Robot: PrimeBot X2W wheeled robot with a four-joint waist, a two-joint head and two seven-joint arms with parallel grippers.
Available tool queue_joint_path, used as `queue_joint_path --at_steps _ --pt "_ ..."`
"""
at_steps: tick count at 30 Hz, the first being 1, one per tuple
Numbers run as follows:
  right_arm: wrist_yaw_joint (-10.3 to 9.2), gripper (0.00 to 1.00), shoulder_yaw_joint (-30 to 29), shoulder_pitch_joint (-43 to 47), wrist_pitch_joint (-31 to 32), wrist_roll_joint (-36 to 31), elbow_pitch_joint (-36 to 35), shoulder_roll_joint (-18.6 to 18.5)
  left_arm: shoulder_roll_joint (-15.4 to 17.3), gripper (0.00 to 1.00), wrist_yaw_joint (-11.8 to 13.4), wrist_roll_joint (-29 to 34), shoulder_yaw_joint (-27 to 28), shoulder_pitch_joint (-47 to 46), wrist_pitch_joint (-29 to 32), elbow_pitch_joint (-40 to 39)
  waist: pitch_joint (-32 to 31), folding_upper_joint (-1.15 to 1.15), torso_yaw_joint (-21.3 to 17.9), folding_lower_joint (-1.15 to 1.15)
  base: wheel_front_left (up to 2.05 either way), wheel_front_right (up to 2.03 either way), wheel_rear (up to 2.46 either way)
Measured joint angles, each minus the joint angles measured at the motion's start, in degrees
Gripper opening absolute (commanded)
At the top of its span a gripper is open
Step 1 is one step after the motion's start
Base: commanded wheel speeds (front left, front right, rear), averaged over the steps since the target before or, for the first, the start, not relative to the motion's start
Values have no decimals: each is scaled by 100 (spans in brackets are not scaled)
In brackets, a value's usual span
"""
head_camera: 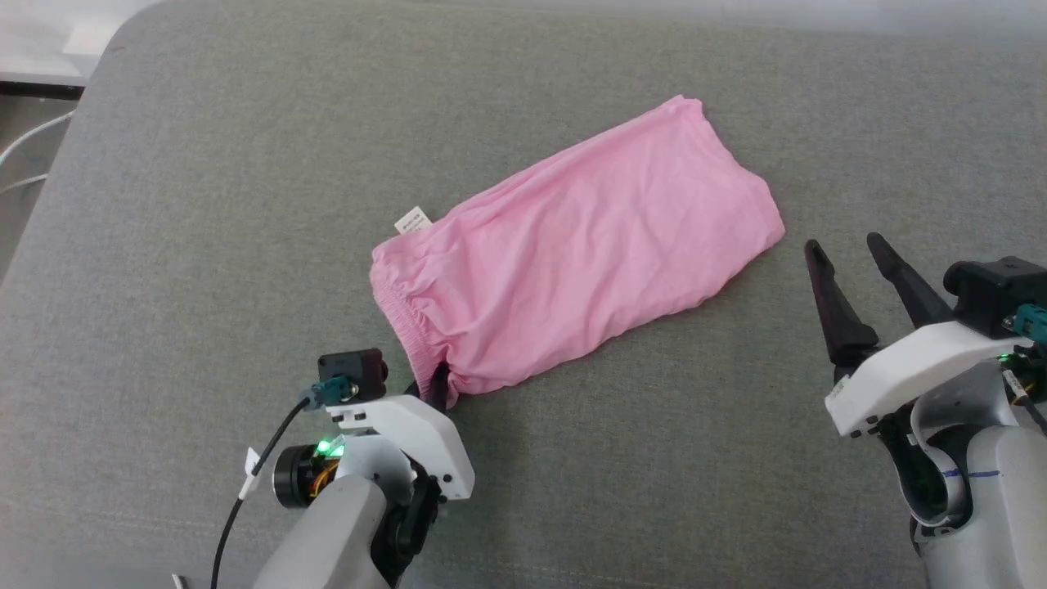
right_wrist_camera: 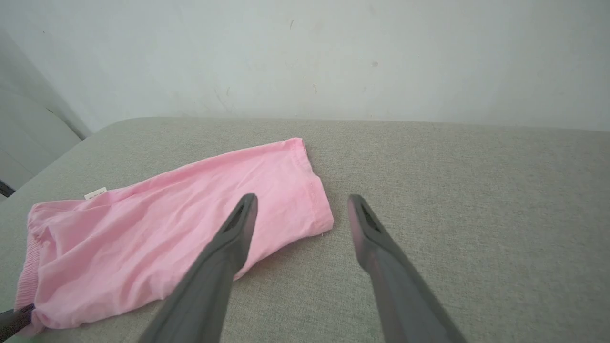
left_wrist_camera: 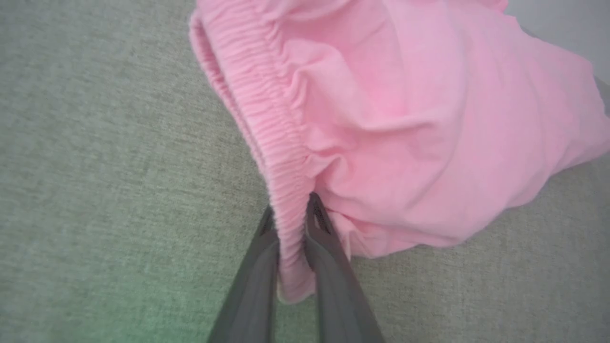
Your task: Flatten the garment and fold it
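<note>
Left claw (left_wrist_camera: 290, 206) grips the garment (head_camera: 572, 254) by its waistband — right claw (head_camera: 842, 243) wide, near the hem.

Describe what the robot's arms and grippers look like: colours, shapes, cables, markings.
The left gripper and right gripper each have two long, dark, tapering fingers on a white angular housing, with a pale grey forearm behind. Each carries a black camera box, a teal connector and a green light. A black cable with a white tag leaves the left wrist; a thin blue line marks the right forearm.
</note>
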Motion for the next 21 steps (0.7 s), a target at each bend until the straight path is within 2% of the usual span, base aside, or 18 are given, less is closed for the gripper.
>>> queue_joint_path --at_steps 4,8,15,21 --pt "0 100 7 -24 91 -83 41 -4 -2 0 -34 0 -33 1 -4 -68 13 0 63 0 0 0 0" --pt "0 100 -8 -390 200 -277 368 -27 -3 0 -37 2 -70 -6 -48 -154 69 0 124 0 0 0 0" --pt "0 100 -187 -1596 261 -519 1744 22 -48 0 -49 13 -179 -59 -115 -291 239 0 297 0 0 0 0" --pt "0 100 -374 -2477 656 -858 2994 54 -129 0 -122 38 -270 -137 -215 -345 438 0 490 0 0 0 0"
